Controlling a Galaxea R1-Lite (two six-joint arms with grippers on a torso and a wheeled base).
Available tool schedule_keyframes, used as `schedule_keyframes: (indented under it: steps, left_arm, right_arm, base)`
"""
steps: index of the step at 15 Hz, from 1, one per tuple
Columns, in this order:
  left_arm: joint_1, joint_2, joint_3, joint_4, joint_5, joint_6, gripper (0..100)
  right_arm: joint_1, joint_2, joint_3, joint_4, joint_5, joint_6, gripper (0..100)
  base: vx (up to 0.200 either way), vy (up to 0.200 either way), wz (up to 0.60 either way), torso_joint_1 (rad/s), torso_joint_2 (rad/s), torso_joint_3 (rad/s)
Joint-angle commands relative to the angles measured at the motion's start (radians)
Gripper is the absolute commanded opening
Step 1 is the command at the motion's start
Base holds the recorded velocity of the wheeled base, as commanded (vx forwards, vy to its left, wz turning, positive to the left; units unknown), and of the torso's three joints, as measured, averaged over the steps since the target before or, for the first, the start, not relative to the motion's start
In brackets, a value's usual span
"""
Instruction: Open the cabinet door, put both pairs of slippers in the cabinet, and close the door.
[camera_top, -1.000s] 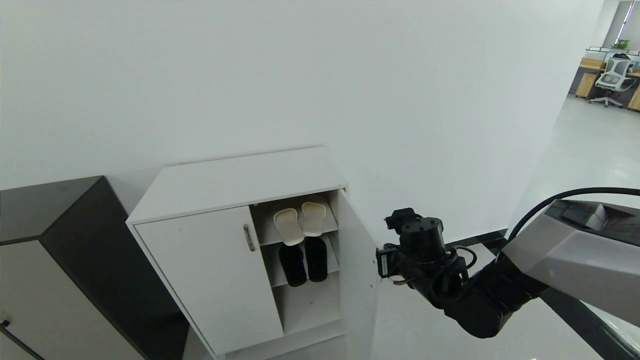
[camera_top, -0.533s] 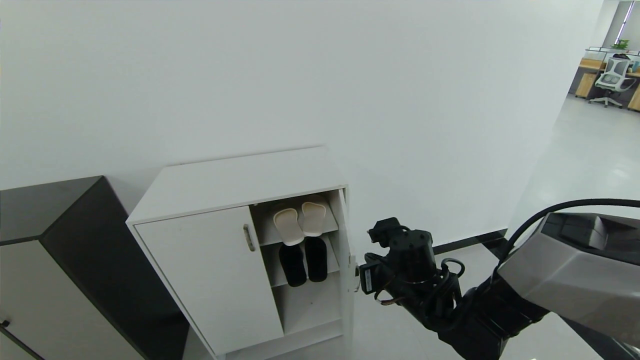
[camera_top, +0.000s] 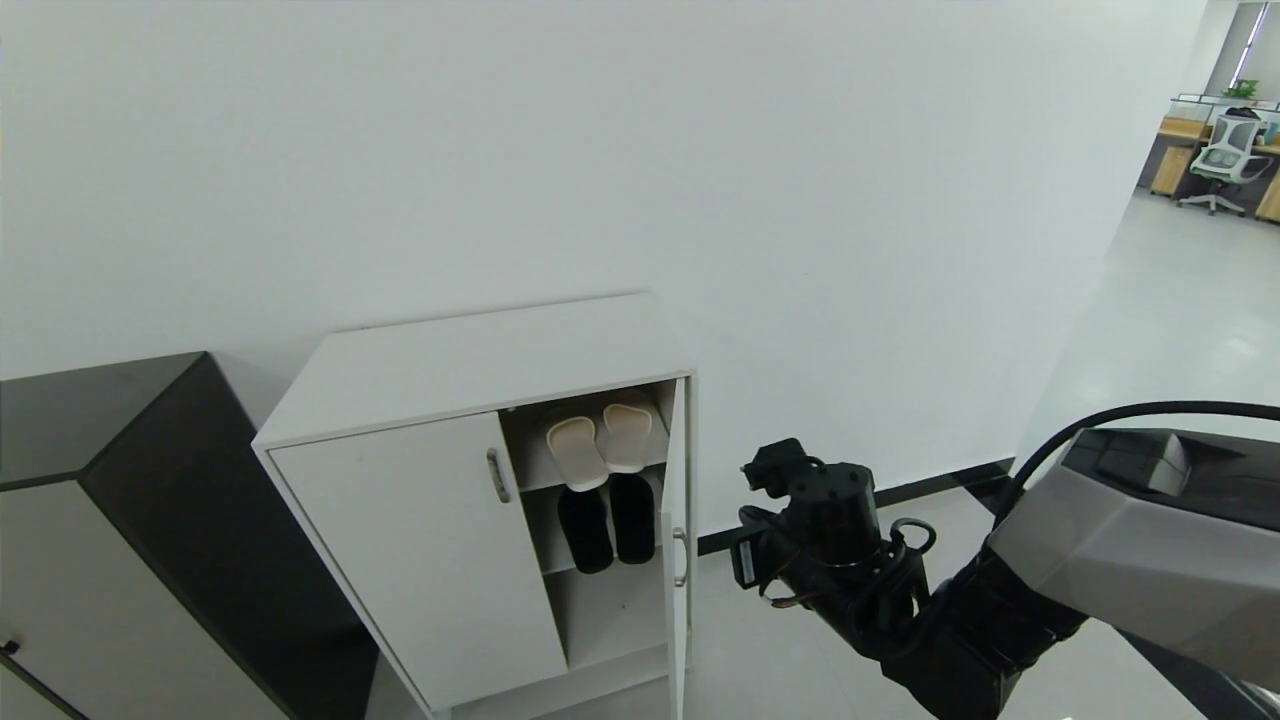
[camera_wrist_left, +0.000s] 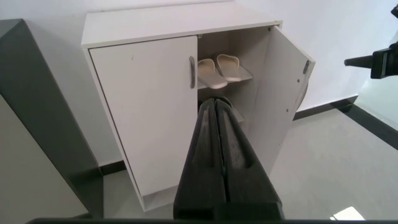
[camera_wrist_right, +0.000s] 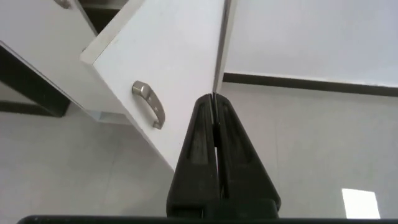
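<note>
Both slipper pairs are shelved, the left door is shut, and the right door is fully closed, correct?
No. The right door stands ajar, as the head view shows. The white slippers and black slippers are shelved and the left door is shut.

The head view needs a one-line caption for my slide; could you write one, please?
Right claw beside the half-open cabinet door; beige slippers and black slippers shelved inside.

1. Dark cabinet (camera_top: 150, 470) at far left, against white wall (camera_top: 600, 150).
2. Black baseboard (camera_top: 930, 485) along wall foot, meeting pale floor (camera_top: 1180, 290).
3. Far back right: white office chair (camera_top: 1225, 160) near wooden desks (camera_top: 1180, 130).
</note>
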Motion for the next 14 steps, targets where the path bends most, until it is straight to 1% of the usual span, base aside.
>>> schedule_keyframes:
  steps: [1,3,6,8,10,12,14]
  left_arm:
    - [0.000,0.001,0.000,0.000,0.001,-0.001,0]
    - [0.000,0.001,0.000,0.000,0.001,-0.001,0]
    - [0.000,0.001,0.000,0.000,0.001,-0.001,0]
    - [0.000,0.001,0.000,0.000,0.001,-0.005,0]
    - [0.000,0.001,0.000,0.000,0.002,-0.005,0]
    - [0.000,0.001,0.000,0.000,0.002,-0.005,0]
    - [0.000,0.001,0.000,0.000,0.002,-0.005,0]
  right_arm:
    - [-0.002,0.008,0.026,-0.017,-0.012,-0.054,0]
    - [-0.012,0.014,0.041,-0.084,-0.014,-0.076,0]
    - [-0.020,0.022,0.036,-0.087,-0.014,-0.076,0]
    - [-0.032,-0.003,0.032,-0.099,-0.014,-0.076,0]
    - [-0.052,-0.075,0.052,-0.112,-0.008,-0.083,0]
    - [-0.066,-0.130,0.102,-0.118,0.034,-0.129,0]
    - [-0.069,-0.130,0.107,-0.135,0.037,-0.131,0]
  base:
    - [0.000,0.000,0.00,0.000,0.00,0.000]
    - [0.000,0.000,0.00,0.000,0.00,0.000]
    - [0.000,0.000,0.00,0.000,0.00,0.000]
    - [0.000,0.000,0.60,0.002,0.00,0.002]
    - [0.000,0.000,0.60,0.005,0.00,0.005]
    - [0.000,0.000,0.00,0.070,-0.13,-0.077]
    - [0.000,0.000,0.00,0.034,-0.11,-0.049]
